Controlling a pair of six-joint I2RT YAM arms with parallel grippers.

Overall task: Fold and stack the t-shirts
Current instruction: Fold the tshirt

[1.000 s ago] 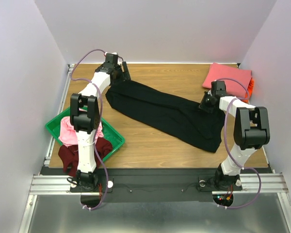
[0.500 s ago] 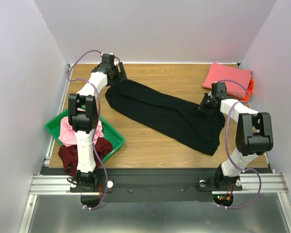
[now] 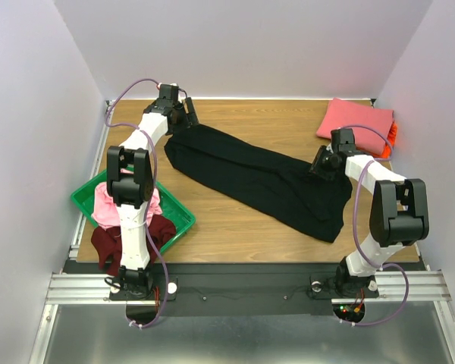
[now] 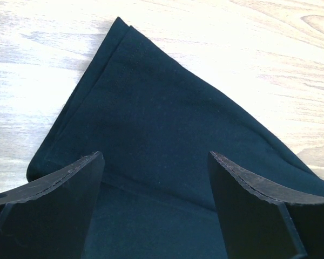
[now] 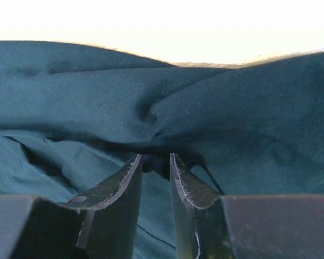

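A large black t-shirt (image 3: 258, 178) lies as a long folded band slanting across the wooden table. My left gripper (image 3: 188, 114) hovers over its far left corner, open wide; the left wrist view shows that pointed corner (image 4: 162, 118) flat on the wood between and beyond the fingers of the left gripper (image 4: 154, 154). My right gripper (image 3: 318, 168) sits low on the shirt's right end. In the right wrist view the right gripper (image 5: 155, 155) has its jaws slightly parted, with a dark fold of the bunched black cloth (image 5: 97, 102) at the tips.
A folded coral-pink t-shirt (image 3: 355, 117) lies at the back right on an orange one (image 3: 392, 136). A green tray (image 3: 178, 216) at the front left holds a light pink shirt (image 3: 106, 205); a dark maroon shirt (image 3: 106, 243) hangs over its near edge. Walls enclose the table.
The left gripper still hovers open over the shirt's far corner and has barely moved. The right gripper's jaws have parted a little at the shirt's right end.
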